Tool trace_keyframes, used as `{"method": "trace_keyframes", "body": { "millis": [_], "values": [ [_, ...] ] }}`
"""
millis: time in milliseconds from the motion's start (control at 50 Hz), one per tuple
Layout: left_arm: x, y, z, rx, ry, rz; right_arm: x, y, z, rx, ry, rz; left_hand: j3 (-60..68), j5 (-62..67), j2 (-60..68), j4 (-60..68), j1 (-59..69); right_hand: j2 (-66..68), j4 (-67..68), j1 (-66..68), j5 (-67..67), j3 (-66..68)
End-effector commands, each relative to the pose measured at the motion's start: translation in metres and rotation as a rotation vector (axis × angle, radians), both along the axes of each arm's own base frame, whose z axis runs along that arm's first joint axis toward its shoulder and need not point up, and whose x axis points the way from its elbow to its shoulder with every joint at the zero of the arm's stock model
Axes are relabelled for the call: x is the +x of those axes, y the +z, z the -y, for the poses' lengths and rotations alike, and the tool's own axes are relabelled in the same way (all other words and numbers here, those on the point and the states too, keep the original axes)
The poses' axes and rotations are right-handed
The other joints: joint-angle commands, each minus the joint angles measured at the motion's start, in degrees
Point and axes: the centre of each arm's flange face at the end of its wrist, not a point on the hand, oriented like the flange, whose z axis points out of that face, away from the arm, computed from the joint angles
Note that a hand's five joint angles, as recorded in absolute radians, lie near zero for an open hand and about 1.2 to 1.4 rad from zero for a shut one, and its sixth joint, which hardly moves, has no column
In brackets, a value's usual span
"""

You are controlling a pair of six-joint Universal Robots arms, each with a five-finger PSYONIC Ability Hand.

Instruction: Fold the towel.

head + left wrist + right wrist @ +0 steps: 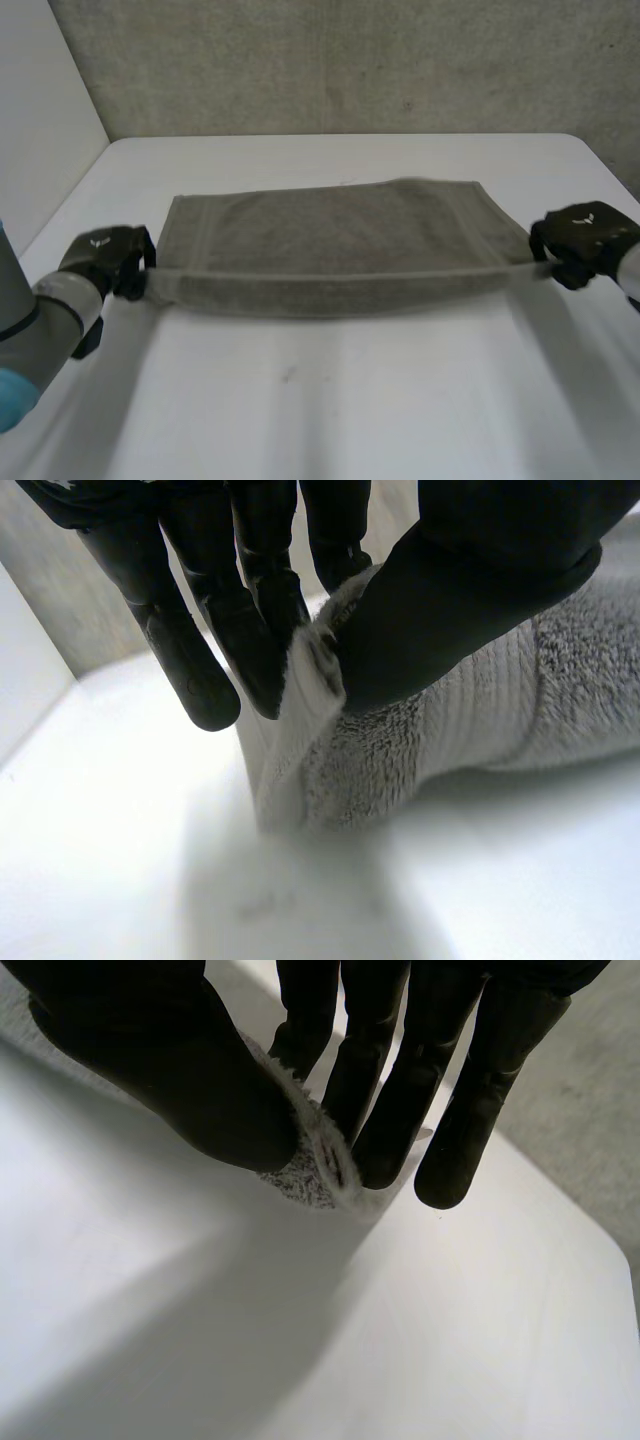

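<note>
i have the grey towel (330, 235) lying crosswise in the middle of the white bench (330, 410). its far part rests flat on the bench. the near long edge is lifted a little and stretched into a straight band between my two hands. the left hand (105, 258) is at the towel's near left corner and the right hand (585, 238) at the near right corner. the two are well apart, with the towel's whole length between them.

in the left wrist view the thumb (470, 590) presses the corner of the towel against the straight fingers (255, 630), so that hand is pinching the cloth. the thick pile bunches below the thumb, and the rest of the towel runs away along the bench.

in the right wrist view the right hand's thumb and fingers hold a small tip of the corner pinched between them. the fuzzy edge of the cloth shows just under the thumb. i cannot tell whether that tip touches the bench below it.

the left arm (40, 320) comes in at the near left of the head view, grey with a light-blue cap. a rough grey wall (330, 60) stands behind the bench.
</note>
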Motion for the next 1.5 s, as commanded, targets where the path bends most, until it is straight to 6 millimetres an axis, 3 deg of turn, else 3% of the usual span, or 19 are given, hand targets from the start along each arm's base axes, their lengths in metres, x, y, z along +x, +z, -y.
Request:
{"method": "trace_keyframes", "body": {
  "millis": [20, 120, 240, 360, 400, 440, 460, 500, 660, 780, 900, 940, 960, 980, 1000, 1120, 1200, 1300, 1500],
  "values": [
    [0.010, 0.010, -0.050, 0.085, -0.050, 0.141, -0.018, 0.022, -0.043, 0.171, 0.059, -0.214, 10.3, 10.7, 10.2, 10.3, 11.4, 10.7, 10.3, 0.5, 10.9, 10.5],
    [0.012, 0.024, -0.073, 0.070, -0.093, 0.206, -0.015, 0.032, -0.063, 0.215, 0.107, -0.238, 10.3, 10.7, 10.2, 10.3, 11.4, 10.7, 10.3, 0.5, 10.9, 10.5],
    [0.009, 0.033, -0.070, 0.033, -0.127, 0.192, -0.013, 0.035, -0.049, 0.117, 0.119, -0.261, 10.3, 10.7, 10.2, 10.3, 11.4, 10.7, 10.3, 0.5, 10.9, 10.5],
    [-0.005, 0.024, -0.028, -0.009, -0.163, 0.169, -0.016, 0.013, -0.005, 0.058, 0.063, -0.225, 10.3, 10.7, 10.2, 10.3, 11.4, 10.7, 10.3, 0.5, 10.9, 10.5],
    [-0.008, 0.022, -0.014, -0.032, -0.161, 0.167, -0.001, 0.001, 0.022, 0.015, 0.058, -0.158, 10.3, 10.7, 10.2, 10.3, 11.4, 10.7, 10.3, 0.5, 10.9, 10.5],
    [-0.018, 0.014, 0.026, -0.082, -0.163, 0.149, 0.008, -0.003, 0.033, -0.005, 0.064, -0.133, 10.3, 10.7, 10.2, 10.3, 11.4, 10.7, 10.3, 0.5, 10.9, 10.5],
    [-0.018, 0.014, 0.026, -0.082, -0.163, 0.149, 0.008, -0.003, 0.033, -0.006, 0.064, -0.133, 10.3, 10.7, 10.2, 10.3, 11.4, 10.7, 10.3, 0.5, 10.9, 10.5],
    [-0.032, 0.009, 0.055, -0.122, -0.173, 0.125, 0.020, -0.012, 0.056, -0.057, 0.057, -0.100, 10.3, 10.7, 10.2, 10.3, 11.4, 10.7, 10.3, 0.5, 10.9, 10.5],
    [-0.046, -0.004, 0.117, -0.190, -0.122, 0.069, 0.042, -0.027, 0.102, -0.276, 0.027, -0.049, 10.3, 10.7, 10.2, 10.3, 11.4, 10.7, 10.3, 0.5, 10.9, 10.5],
    [-0.051, -0.017, 0.150, -0.233, -0.085, 0.072, 0.045, -0.042, 0.131, -0.417, -0.024, -0.055, 10.3, 10.7, 10.2, 10.3, 11.4, 10.7, 10.3, 0.5, 10.9, 10.5],
    [-0.060, -0.033, 0.165, -0.252, -0.090, 0.067, 0.048, -0.060, 0.149, -0.431, -0.030, -0.052, 10.3, 10.7, 10.2, 10.3, 11.4, 10.7, 10.3, 0.5, 10.9, 10.5],
    [-0.061, -0.036, 0.167, -0.256, -0.092, 0.064, 0.050, -0.064, 0.152, -0.434, -0.027, -0.051, 10.3, 10.7, 10.2, 10.3, 11.4, 10.7, 10.3, 0.5, 10.9, 10.5],
    [-0.061, -0.039, 0.169, -0.255, -0.092, 0.063, 0.052, -0.068, 0.154, -0.433, -0.027, -0.053, -35.5, -35.0, -35.6, -35.5, -34.4, -47.9, -48.3, -58.0, -47.7, -48.1],
    [-0.061, -0.039, 0.169, -0.255, -0.092, 0.063, 0.052, -0.068, 0.154, -0.433, -0.027, -0.053, -35.9, -35.5, -36.0, -36.0, -34.8, -48.5, -48.8, -58.6, -48.3, -48.7],
    [-0.063, -0.039, 0.168, -0.254, -0.097, 0.057, 0.057, -0.073, 0.153, -0.427, -0.021, -0.058, -52.8, -52.3, -52.8, -52.8, -51.7, -59.3, -59.7, -69.5, -59.1, -59.5],
    [-0.080, -0.036, 0.149, -0.232, -0.141, 0.045, 0.067, -0.063, 0.139, -0.425, 0.009, -0.042, -59.7, -59.3, -59.8, -59.7, -58.6, -59.3, -59.7, -69.5, -59.1, -59.5],
    [-0.076, -0.025, 0.138, -0.219, -0.138, 0.047, 0.065, -0.046, 0.128, -0.426, 0.004, -0.027, -59.7, -59.3, -59.8, -59.7, -58.6, -59.3, -59.7, -69.5, -59.1, -59.5],
    [-0.065, -0.005, 0.099, -0.189, -0.136, 0.051, 0.057, -0.027, 0.095, -0.375, -0.012, 0.002, -59.7, -59.3, -59.8, -59.7, -58.6, -59.3, -59.7, -69.5, -59.1, -59.5],
    [-0.041, 0.002, 0.036, -0.169, -0.119, 0.053, 0.044, -0.037, 0.039, -0.147, -0.046, -0.018, -59.7, -59.3, -59.8, -59.7, -58.6, -55.9, -56.2, -66.0, -55.7, -56.1]
  ]
}}
